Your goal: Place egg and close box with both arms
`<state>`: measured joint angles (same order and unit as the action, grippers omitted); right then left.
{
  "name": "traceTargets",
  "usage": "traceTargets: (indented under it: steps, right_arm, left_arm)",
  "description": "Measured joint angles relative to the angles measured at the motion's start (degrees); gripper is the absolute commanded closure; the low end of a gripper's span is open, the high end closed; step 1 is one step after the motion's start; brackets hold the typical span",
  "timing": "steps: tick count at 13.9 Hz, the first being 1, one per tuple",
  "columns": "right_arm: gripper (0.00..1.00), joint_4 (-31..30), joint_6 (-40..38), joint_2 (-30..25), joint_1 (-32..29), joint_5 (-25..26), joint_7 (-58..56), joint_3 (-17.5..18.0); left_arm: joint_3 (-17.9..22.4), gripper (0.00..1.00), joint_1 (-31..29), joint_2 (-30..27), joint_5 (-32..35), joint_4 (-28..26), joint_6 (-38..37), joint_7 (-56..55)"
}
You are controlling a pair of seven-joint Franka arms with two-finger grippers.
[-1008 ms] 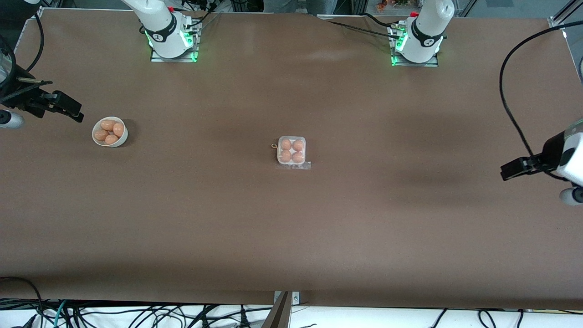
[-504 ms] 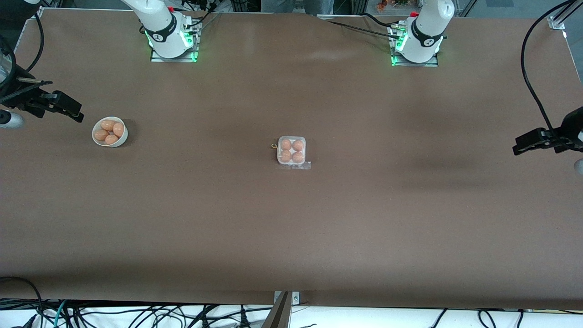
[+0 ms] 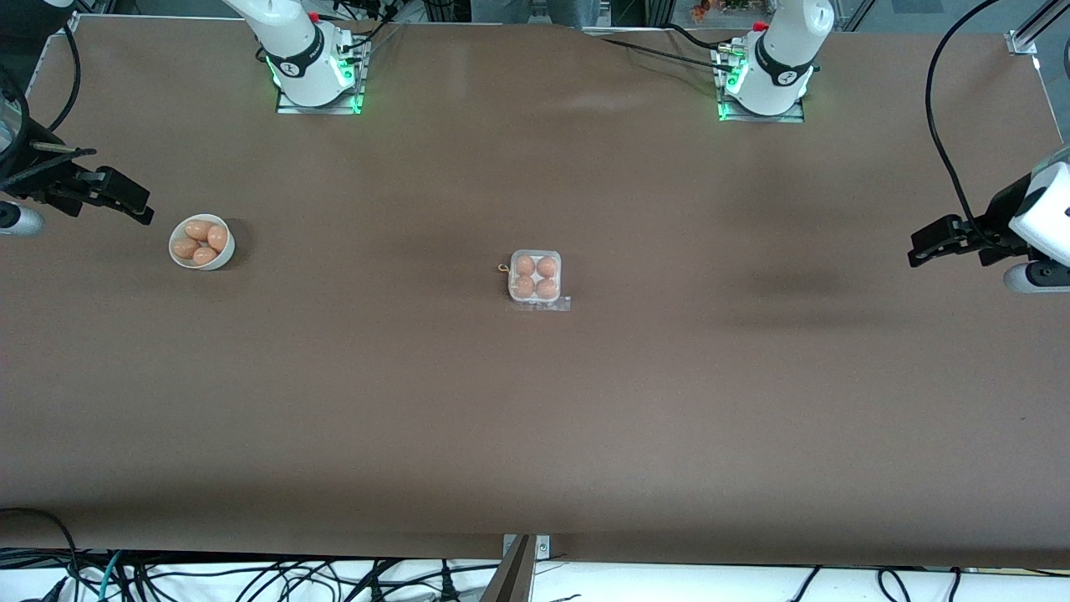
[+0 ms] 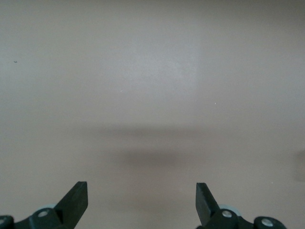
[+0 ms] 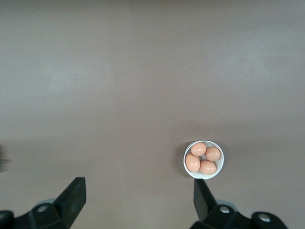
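Centrally on the bench (image 3: 535, 418) sits the box (image 3: 535, 278), four eggs (image 3: 524, 266) filling its cells. Both grippers hang empty with jaws released: the right gripper (image 3: 125, 201) near a bowl (image 3: 201, 242) of eggs, the left gripper (image 3: 929, 247) over bare bench at its own end.

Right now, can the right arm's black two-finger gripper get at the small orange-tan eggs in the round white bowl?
Probably yes. The right gripper hangs open beside the round white bowl, toward the right arm's end of the table. The eggs lie uncovered, with nothing between gripper and bowl.
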<state>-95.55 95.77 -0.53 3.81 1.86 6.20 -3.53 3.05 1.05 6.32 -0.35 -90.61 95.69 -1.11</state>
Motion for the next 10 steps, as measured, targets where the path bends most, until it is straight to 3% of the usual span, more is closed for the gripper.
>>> traceTargets:
  steps: [10]
  right_arm:
    - [0.0,0.0,0.0,0.0,0.0,0.0,0.0,0.0]
  left_arm:
    - [0.16,0.0,-0.05,-0.59,0.0,-0.69,-0.71,0.14]
